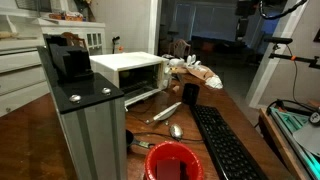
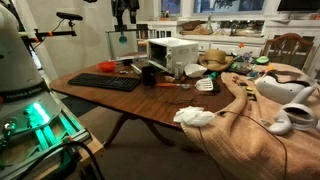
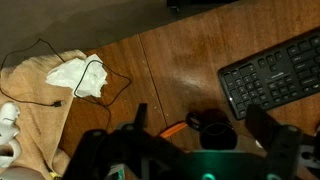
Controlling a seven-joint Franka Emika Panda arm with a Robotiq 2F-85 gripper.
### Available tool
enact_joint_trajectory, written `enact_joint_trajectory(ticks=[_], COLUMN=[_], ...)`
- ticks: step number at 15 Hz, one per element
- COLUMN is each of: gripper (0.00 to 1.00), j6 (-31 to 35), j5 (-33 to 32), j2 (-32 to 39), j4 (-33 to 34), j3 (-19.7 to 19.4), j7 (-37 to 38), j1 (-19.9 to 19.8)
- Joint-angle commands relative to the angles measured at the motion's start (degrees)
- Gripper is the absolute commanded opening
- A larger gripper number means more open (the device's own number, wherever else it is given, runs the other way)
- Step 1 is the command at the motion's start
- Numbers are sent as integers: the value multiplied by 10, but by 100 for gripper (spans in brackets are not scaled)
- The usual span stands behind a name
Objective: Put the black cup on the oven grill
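Observation:
The black cup (image 1: pixel 189 94) stands upright on the wooden table, in front of the white oven grill (image 1: pixel 130 72) and beside the far end of the keyboard. Both also show in an exterior view, the cup (image 2: pixel 149 73) and the oven (image 2: pixel 172 50). In the wrist view the cup (image 3: pixel 213 131) lies below and between my fingers. My gripper (image 3: pixel 200 112) is open and empty. It hangs high above the table (image 2: pixel 123 20), well clear of the cup.
A black keyboard (image 1: pixel 225 145) (image 3: pixel 270 75) lies next to the cup. A red round tub (image 1: pixel 172 160) and spoons sit nearby. A tall grey cabinet (image 1: pixel 90 120) carries a black block (image 1: pixel 72 62). An orange-handled tool (image 3: pixel 172 128), a white cloth (image 3: pixel 80 75) and a cable lie on the table.

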Motion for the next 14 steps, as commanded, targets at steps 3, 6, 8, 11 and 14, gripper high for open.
enact_joint_trajectory(ticks=[3, 6, 8, 11, 14], gripper=[100, 100, 100, 100, 100], j6=[-2, -2, 21, 106, 163], j5=[-2, -2, -11, -10, -1], j2=[0, 0, 2, 25, 43], j4=[1, 1, -2, -4, -13], j3=[-5, -5, -3, -37, -58], j7=[2, 2, 13, -112, -206], j1=[6, 6, 3, 27, 44])
